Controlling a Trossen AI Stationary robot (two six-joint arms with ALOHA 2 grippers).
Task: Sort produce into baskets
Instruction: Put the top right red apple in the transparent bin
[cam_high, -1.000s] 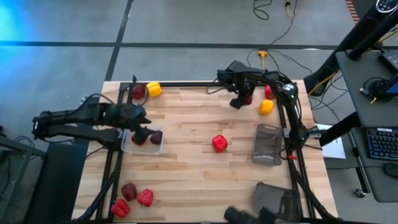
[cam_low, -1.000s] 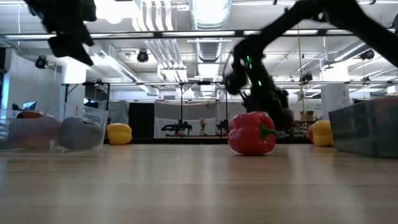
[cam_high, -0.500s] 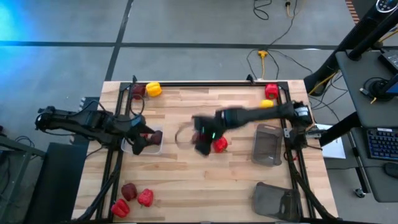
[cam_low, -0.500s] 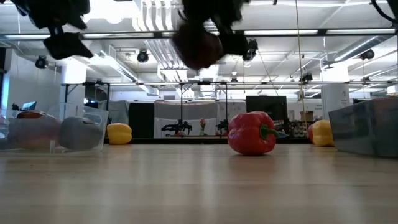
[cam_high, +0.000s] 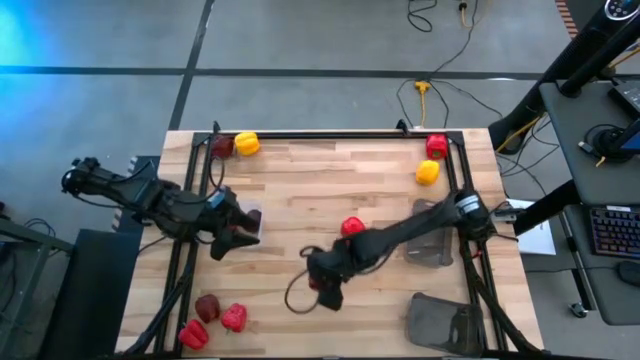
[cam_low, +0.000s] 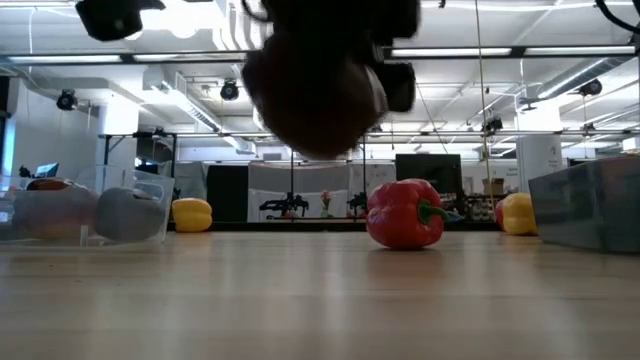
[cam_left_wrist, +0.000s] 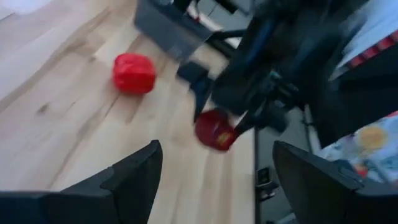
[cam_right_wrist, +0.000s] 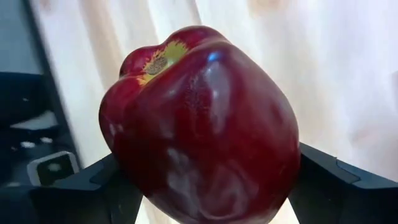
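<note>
My right gripper (cam_high: 325, 285) is shut on a dark maroon pepper (cam_right_wrist: 199, 124) above the table's near middle; the pepper also shows in the low view (cam_low: 315, 90). My left gripper (cam_left_wrist: 224, 186) is open and empty, up beside the clear basket (cam_high: 252, 216) at the left, which holds maroon pieces (cam_low: 60, 205). A red pepper (cam_high: 352, 228) rests on the table's middle. A yellow pepper (cam_high: 428, 172) and a red pepper (cam_high: 436, 147) lie at the far right. A yellow pepper (cam_high: 247, 144) and a maroon pepper (cam_high: 222, 147) lie at the far left. My right gripper pinches the maroon pepper by its two opposite sides (cam_right_wrist: 121, 168) between its two fingers (cam_right_wrist: 339, 180). The pepper's stem end (cam_right_wrist: 158, 62) shows in the right wrist view. The pepper is lifted clear of the table and hangs below the gripper in the low view.
A grey basket (cam_high: 430, 245) stands at the right, partly under my right arm, and a dark grey basket (cam_high: 445, 320) at the near right. A maroon pepper (cam_high: 207, 307) and two red peppers (cam_high: 233, 318) lie at the near left.
My right gripper has swept from the table's far right corner toward the middle and on toward the near edge, carrying the maroon pepper clear of the table. My left gripper has risen and drifted a little toward the near edge, off the clear basket.
</note>
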